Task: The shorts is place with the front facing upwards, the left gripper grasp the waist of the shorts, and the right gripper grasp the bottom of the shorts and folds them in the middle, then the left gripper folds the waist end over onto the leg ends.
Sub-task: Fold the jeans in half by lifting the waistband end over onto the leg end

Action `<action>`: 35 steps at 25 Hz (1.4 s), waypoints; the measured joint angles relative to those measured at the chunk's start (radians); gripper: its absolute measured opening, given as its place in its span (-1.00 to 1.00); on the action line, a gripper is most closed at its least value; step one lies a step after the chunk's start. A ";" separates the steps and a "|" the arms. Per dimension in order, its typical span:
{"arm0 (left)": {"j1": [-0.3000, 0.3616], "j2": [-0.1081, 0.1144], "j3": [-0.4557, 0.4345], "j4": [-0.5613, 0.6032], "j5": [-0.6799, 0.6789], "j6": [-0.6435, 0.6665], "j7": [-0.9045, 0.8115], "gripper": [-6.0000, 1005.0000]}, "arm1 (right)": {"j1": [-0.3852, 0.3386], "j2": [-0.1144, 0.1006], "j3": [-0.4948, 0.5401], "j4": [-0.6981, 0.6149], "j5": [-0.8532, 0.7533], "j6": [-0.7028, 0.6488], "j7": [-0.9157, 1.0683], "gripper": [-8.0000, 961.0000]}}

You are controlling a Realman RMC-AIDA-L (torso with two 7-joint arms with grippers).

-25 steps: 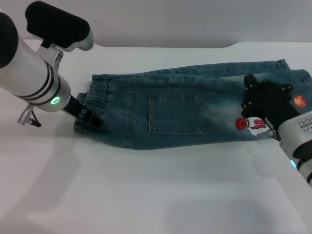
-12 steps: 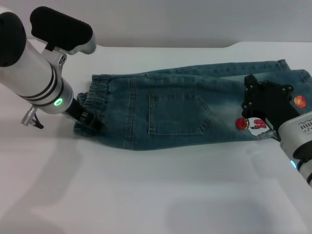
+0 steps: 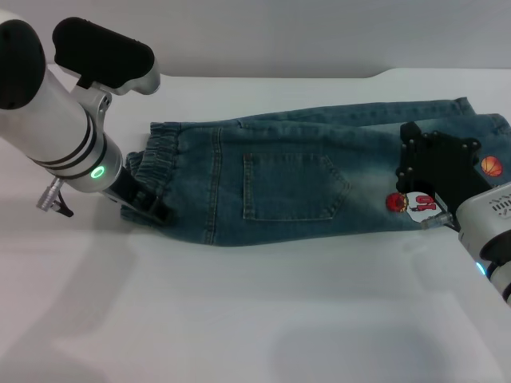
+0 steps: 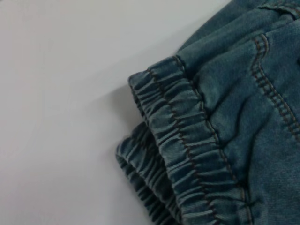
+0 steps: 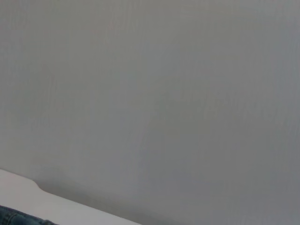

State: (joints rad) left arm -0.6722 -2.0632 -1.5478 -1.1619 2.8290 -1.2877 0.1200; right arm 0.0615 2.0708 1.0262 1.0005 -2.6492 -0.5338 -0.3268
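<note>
Change since earlier frame: left arm shifted slightly, its green ring light now lower and nearer the waistband; shorts and right arm unchanged.

Shorts: blue denim, lying flat on the white table, already folded lengthwise, patch pocket uppermost. Waist toward the robot's left, leg ends toward its right. Cartoon print near the hem, just beside the right gripper.

Left gripper: down at the near corner of the waist, black claw touching the gathered elastic. Whether the fingers are spread or pinched on the cloth cannot be told. The left wrist view shows the ruffled waistband in two layers, the corner lying on the table.

Right gripper: resting on the leg ends, black claw over the denim beside the print. Finger state cannot be told. The right wrist view shows mostly blank wall, with a sliver of denim at one edge.
</note>
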 joint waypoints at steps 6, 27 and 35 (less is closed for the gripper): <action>-0.004 0.001 -0.012 0.008 -0.009 0.004 0.021 0.54 | -0.009 -0.001 0.000 0.011 0.000 0.000 0.000 -0.99; 0.129 0.005 -0.025 -0.248 -0.004 -0.025 0.034 -0.53 | -0.027 -0.002 0.001 0.034 -0.014 0.000 -0.002 -0.99; 0.169 0.005 -0.029 -0.344 -0.008 -0.051 0.034 -0.90 | -0.016 0.000 0.000 0.030 -0.014 0.000 -0.002 -0.99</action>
State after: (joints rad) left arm -0.5036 -2.0585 -1.5769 -1.5055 2.8210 -1.3385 0.1542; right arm 0.0459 2.0705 1.0262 1.0308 -2.6631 -0.5335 -0.3283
